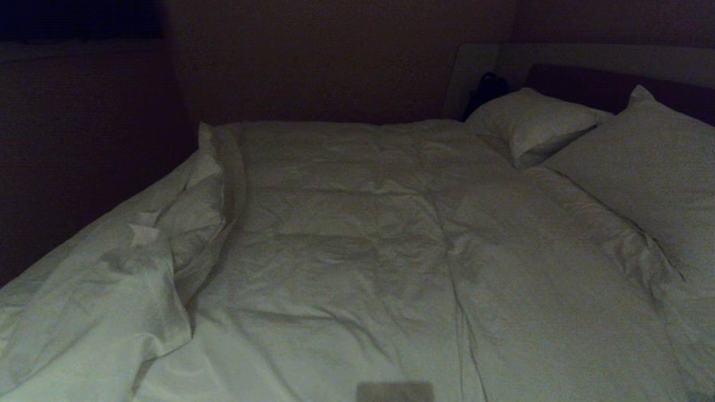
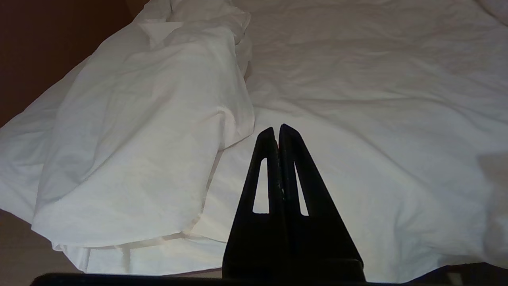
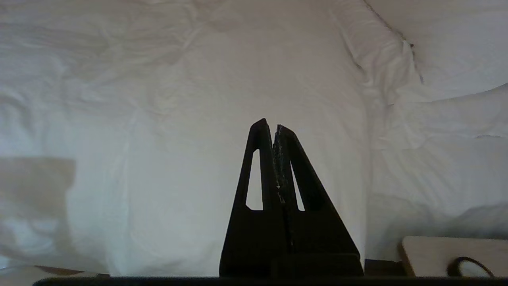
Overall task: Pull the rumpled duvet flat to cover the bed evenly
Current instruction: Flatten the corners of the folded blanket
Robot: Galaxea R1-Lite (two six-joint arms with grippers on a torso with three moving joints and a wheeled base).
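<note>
The left gripper (image 2: 278, 129) and right gripper (image 3: 270, 123) are seen pressed together, empty, over the duvet (image 1: 357, 240), which is bunched at nine o'clock on the bed (image 1: 480, 67), pillows (image 1: 530, 123) lying at two o'clock.

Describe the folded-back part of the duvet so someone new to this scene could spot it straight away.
Start from the bed with two pillows at its head, on the robot's right. The duvet lies mostly flat over it. At the foot end, on the left, one corner is flipped back into a thick, bunched heap, unlike the smooth spread beside it.
</note>
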